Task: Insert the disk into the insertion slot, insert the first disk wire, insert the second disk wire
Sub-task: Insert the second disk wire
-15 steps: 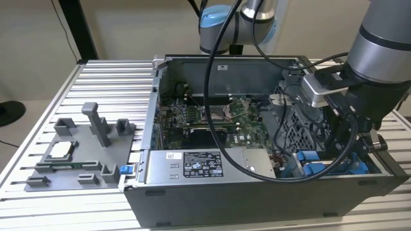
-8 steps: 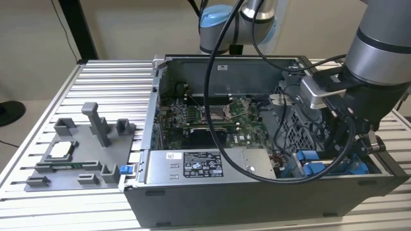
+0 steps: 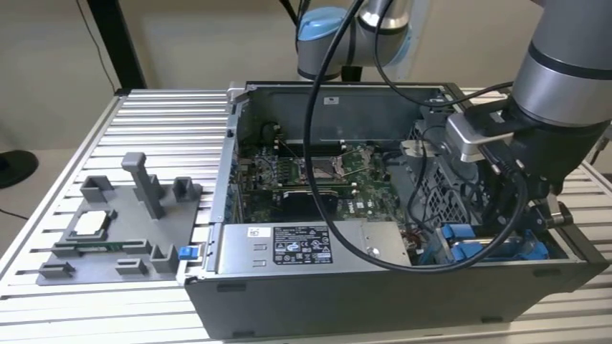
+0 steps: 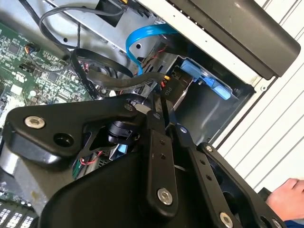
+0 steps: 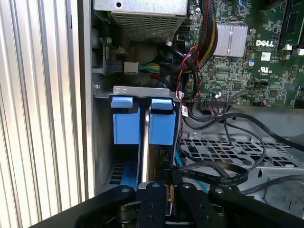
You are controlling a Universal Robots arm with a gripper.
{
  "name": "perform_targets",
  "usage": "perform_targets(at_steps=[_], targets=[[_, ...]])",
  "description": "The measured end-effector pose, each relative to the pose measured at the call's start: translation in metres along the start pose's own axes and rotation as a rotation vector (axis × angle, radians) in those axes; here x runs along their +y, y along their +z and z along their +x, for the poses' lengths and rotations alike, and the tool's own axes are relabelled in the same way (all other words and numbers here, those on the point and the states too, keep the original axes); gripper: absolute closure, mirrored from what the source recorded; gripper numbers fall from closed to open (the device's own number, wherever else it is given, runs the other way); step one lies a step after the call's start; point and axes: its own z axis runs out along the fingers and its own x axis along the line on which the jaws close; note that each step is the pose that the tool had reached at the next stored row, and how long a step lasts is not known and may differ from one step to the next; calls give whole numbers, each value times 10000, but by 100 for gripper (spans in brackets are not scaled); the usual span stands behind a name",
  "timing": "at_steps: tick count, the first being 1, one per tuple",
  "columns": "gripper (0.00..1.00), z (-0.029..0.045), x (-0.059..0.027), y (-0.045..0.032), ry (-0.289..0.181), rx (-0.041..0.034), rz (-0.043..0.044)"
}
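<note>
The disk's blue carrier (image 5: 161, 124) (image 4: 207, 79) sits inside the grey insertion slot (image 5: 102, 142) (image 4: 211, 111), at the front corner of the open computer case on the exterior view's right (image 3: 457, 241). My gripper (image 5: 167, 174) (image 4: 164, 107) hangs right at the disk's end, its fingers shut on the black connector of a flat black disk wire (image 5: 223, 176) (image 4: 118, 81). A blue flat wire (image 4: 142, 38) loops just beyond it. The disk's metal face is mostly hidden by the carrier and my fingers.
The arm (image 3: 550, 122) reaches down into the case over the drive cage. The power-supply box (image 3: 306, 247), motherboard (image 3: 316, 175) and loose cables crowd the inside. A grey fixture tray (image 3: 125, 229) stands at the exterior view's left. A person's hand (image 4: 285, 195) rests outside the case.
</note>
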Motion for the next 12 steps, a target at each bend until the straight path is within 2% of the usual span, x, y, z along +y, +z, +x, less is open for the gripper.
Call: perform_targets(at_steps=[2, 12], targets=[[0, -1, -5, -21, 6, -51, 3], [0, -11, -80, -478, 5, -30, 4]])
